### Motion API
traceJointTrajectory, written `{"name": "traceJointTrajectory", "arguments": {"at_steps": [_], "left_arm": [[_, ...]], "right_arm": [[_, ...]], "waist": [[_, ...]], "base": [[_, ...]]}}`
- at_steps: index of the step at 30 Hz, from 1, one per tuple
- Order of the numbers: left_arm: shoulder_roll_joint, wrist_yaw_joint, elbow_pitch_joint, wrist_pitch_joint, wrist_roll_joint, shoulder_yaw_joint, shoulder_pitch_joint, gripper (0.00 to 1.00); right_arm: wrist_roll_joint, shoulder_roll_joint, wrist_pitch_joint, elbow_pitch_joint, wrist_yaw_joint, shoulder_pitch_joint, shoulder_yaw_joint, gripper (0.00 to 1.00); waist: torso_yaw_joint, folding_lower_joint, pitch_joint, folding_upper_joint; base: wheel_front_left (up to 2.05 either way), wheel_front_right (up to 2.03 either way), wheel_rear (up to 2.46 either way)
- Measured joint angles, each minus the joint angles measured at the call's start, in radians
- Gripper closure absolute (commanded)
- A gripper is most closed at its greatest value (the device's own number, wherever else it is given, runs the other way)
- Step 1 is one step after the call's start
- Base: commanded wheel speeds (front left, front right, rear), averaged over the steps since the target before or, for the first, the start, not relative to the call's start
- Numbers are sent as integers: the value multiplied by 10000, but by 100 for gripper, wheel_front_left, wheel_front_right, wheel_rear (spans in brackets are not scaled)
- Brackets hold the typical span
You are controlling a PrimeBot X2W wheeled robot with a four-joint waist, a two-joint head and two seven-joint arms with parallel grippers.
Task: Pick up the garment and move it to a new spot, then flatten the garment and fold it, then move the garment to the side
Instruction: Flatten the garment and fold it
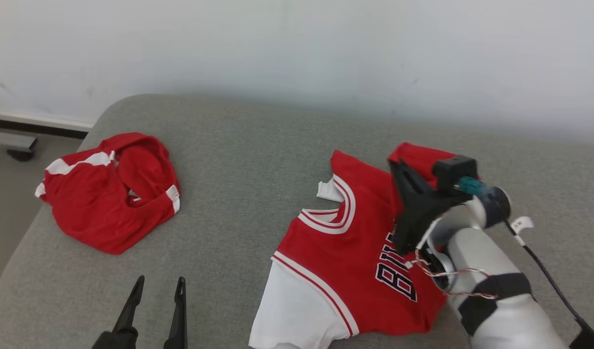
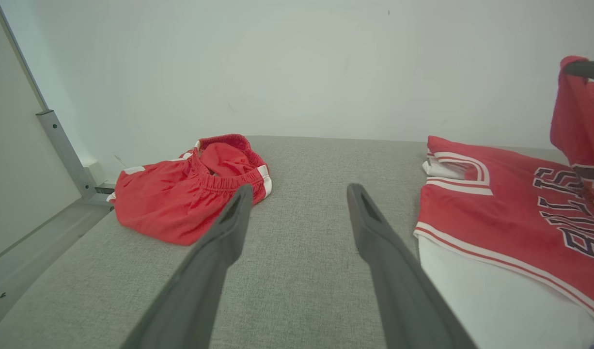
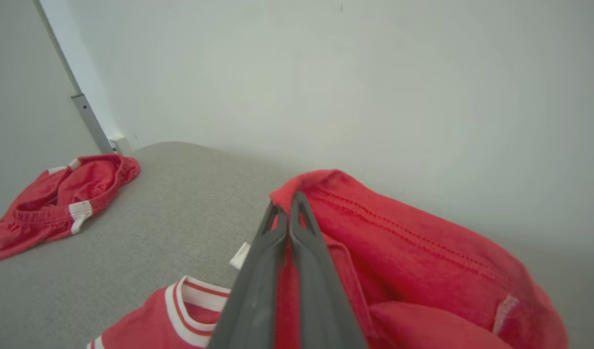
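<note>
Between the tips of your right gripper [image 1: 395, 166], whose fingers are clamped together, a red fold of the garment [image 1: 345, 252] is pinched and held up off the surface. Below and left of those fingers the rest of the garment lies spread out. Its striped collar [image 1: 333, 213] is nearest the tips, the dark lettering [image 1: 396, 271] runs under the wrist, and the white sleeve [image 1: 297, 310] lies furthest back toward you. In the right wrist view the raised fold bunches to the right of the fingers, with a stitched seam [image 3: 398, 228] running along its top.

Your left gripper [image 1: 161, 280] is released, its fingers spread wide and low over bare cushion [image 1: 239, 160]. They do not touch it. The edge of the white sleeve lies just to the right of its right finger. Ahead and to the left, apart from both fingers, sits a crumpled pair of red shorts [image 1: 108, 194].

Straight ahead of the left gripper, a broad grey strip between shorts and garment is open as far as the cushion's far edge, which meets a pale wall [image 1: 297, 48]. Left of the shorts the cushion rounds off and drops to the floor [image 1: 6, 203], where a metal post [image 2: 64, 145] stands against the wall. Right of the right gripper, grey cushion extends to the frame edge, crossed by the arm's black cable [image 1: 549, 276].
</note>
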Motion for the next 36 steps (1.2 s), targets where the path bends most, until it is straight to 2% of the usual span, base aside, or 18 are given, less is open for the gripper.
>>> {"name": "traceJointTrajectory", "arguments": {"at_steps": [2, 3, 4, 5, 8, 12, 17, 20, 25, 28, 31, 36], "left_arm": [[-12, -4, 92, 0, -4, -48, -126, 0], [-21, -8, 142, 0, -4, -84, -199, 0], [-29, -15, 176, 0, -8, -127, -244, 0], [-36, -15, 201, 0, -15, -151, -267, 0], [-52, -21, 265, 0, -29, -142, -333, 0], [-54, -52, 272, 0, -36, 90, -314, 0], [-56, -67, 259, 0, -23, 198, -256, 0], [-65, -81, 163, 0, 13, 192, -257, 0], [-79, -81, 36, 0, 86, 295, -240, 0], [-73, -90, -4, 0, 86, 359, -198, 0], [-79, -92, -38, 0, 90, 353, -196, 0], [-84, -94, -77, 0, 155, 290, -195, 0]], "right_arm": [[31, 163, -316, 731, 0, -445, 395, 100], [52, 186, -357, 1129, 0, -638, 556, 68], [67, 215, -502, 1524, 0, -788, 652, 31], [115, 230, -675, 1858, 0, -898, 723, 0], [297, 230, -1053, 2658, 0, -1158, 1001, 0], [654, 201, -1559, 3143, 0, -1509, 1340, 0], [1258, -38, -1925, 2976, 0, -1570, 1789, 0], [1599, -508, -2015, 2562, 0, -1419, 1848, 0], [2056, -1386, -2059, 1724, 0, -500, 1373, 0], [2169, -1695, -2079, 1302, 0, 100, 851, 0], [2169, -1804, -2079, 1273, 0, 759, 493, 0], [2178, -1576, -2080, 1402, 0, 1337, 270, 0]], "waist": [[140, 0, 58, 0], [207, 0, 84, 0], [276, 0, 107, 1], [339, 0, 130, 0], [476, 0, 176, 1], [353, 0, 196, 0], [-55, 0, 158, 0], [-292, 0, 127, 0], [-596, 0, 95, 0], [-742, 0, 130, 0], [-788, 0, 198, 1], [-691, 0, 242, 0]], "base": [[0, 0, 0], [0, 0, 0], [0, 0, 0], [0, 0, 0], [0, 0, 0], [0, 0, 0], [0, 0, 0], [0, 0, 0], [0, 0, 0], [0, 0, 0], [0, 0, 0], [0, 0, 0]]}}
